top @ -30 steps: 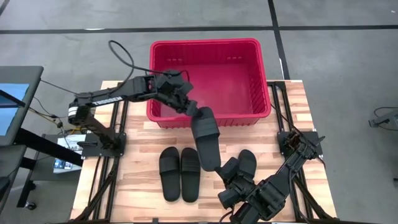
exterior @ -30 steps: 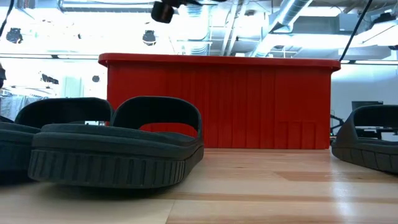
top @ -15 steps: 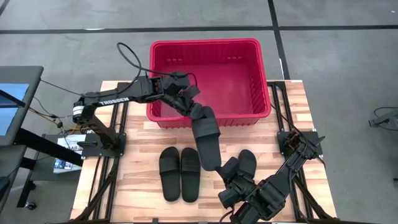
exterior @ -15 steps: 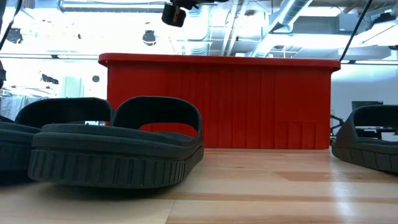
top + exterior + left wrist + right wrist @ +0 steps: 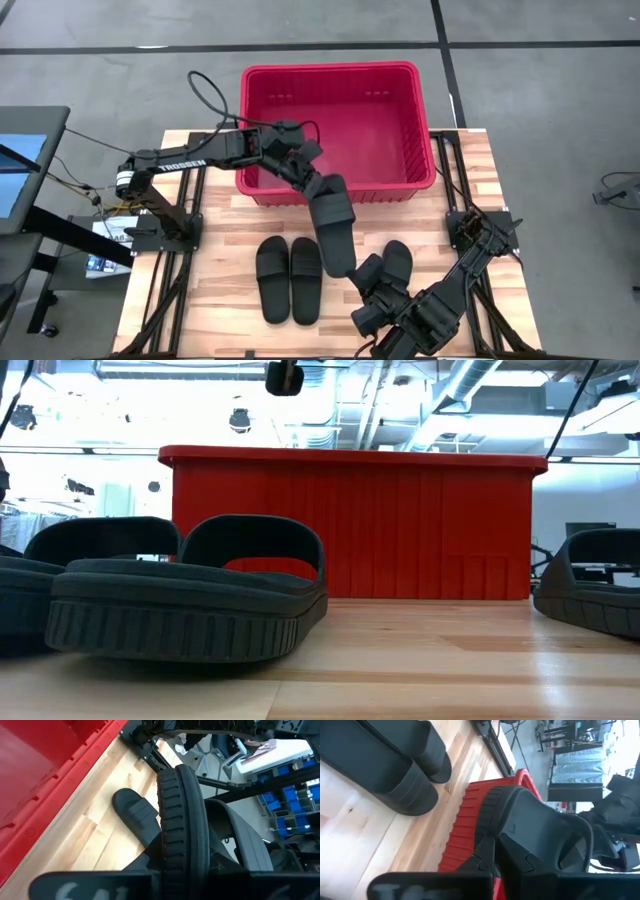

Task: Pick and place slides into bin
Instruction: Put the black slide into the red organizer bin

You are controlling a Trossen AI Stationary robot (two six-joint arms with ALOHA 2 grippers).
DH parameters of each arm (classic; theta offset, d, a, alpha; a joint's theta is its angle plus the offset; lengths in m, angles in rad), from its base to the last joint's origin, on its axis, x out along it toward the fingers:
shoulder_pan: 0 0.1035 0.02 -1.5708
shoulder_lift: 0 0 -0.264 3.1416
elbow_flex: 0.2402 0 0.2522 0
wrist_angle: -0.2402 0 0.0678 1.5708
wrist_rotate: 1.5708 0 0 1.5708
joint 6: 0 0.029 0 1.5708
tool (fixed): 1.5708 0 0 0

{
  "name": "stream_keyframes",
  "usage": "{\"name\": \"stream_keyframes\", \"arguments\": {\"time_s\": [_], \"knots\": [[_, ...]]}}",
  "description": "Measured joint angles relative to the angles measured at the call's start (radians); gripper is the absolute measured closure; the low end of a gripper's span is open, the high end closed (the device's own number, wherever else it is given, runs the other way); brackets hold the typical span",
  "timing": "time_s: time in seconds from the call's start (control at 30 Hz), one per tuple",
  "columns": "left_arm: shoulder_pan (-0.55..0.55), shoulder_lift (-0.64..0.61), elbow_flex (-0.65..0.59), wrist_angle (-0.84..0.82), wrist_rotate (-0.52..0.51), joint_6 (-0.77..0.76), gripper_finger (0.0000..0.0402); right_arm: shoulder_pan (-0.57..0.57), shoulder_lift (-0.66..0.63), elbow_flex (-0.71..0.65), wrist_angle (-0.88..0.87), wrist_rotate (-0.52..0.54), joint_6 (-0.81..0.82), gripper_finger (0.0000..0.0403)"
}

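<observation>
My left gripper (image 5: 308, 172) is shut on one black slide (image 5: 333, 228), which it holds in the air by the near wall of the red bin (image 5: 300, 80). Two more slides (image 5: 275, 279) (image 5: 305, 279) lie side by side on their soles on the table; in the low view they show at the left (image 5: 190, 600). The fourth slide (image 5: 397, 262) rests on its sole at the near right, and my right gripper (image 5: 373, 276) is shut on the lifted slide's near end. The bin shows nothing inside it. My left gripper pinches the slide's sole by its ribbed edge (image 5: 176, 862) at the end nearest the bin. The slide reaches from the fingers toward the table's near edge, lifted clear, its near end (image 5: 338, 262) held by my right gripper over the table. My right gripper pinches the lifted slide's near end (image 5: 489, 851) between its two fingers, coming from the table's near side. The fourth slide's sole rests on the table (image 5: 590, 610).
The bin (image 5: 350, 525) stands at the table's far edge, its near rim above the wood. The black arm frames (image 5: 170, 225) (image 5: 480, 235) stand at the table's left and right. Bare wood (image 5: 220, 290) lies at the near left.
My left gripper has gone a little toward the table's right and near edges along the bin's near wall, and has now shut on the slide. The slide's held end went with it and the slide stays lifted clear.
</observation>
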Motion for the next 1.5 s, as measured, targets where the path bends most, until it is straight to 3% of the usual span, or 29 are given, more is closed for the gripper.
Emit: {"name": "stream_keyframes", "arguments": {"time_s": [0.17, 0.67, 0.97, 1.13, 1.37, 1.5], "knots": [[-0.002, 0.0, 0.0, 0.0, 0.005, 0.002, 0.0375, -0.013, 0.0, 0.0, 0.016, -0.074, 0.003, 0.038], [0.012, -0.047, -0.002, -0.019, 0.035, 0.039, 0.0375, -0.027, 0.0, 0.0, 0.043, -0.103, -0.001, 0.0231], [0.069, -0.185, -0.001, -0.085, -0.011, 0.127, 0.0375, -0.027, 0.0, 0.0, -0.005, -0.112, 0.016, 0.0199], [0.104, -0.275, -0.001, -0.185, -0.102, 0.3, 0.0375, -0.053, -0.001, 0.0, -0.004, -0.166, 0.204, 0.0199], [0.173, -0.347, -0.001, -0.222, -0.161, 0.434, 0.0375, -0.138, -0.001, -0.002, -0.003, -0.484, 0.516, 0.0204], [0.218, -0.356, 0.0, -0.231, -0.143, 0.484, 0.0375, -0.168, -0.001, -0.047, -0.004, -0.553, 0.666, 0.0204]]}}
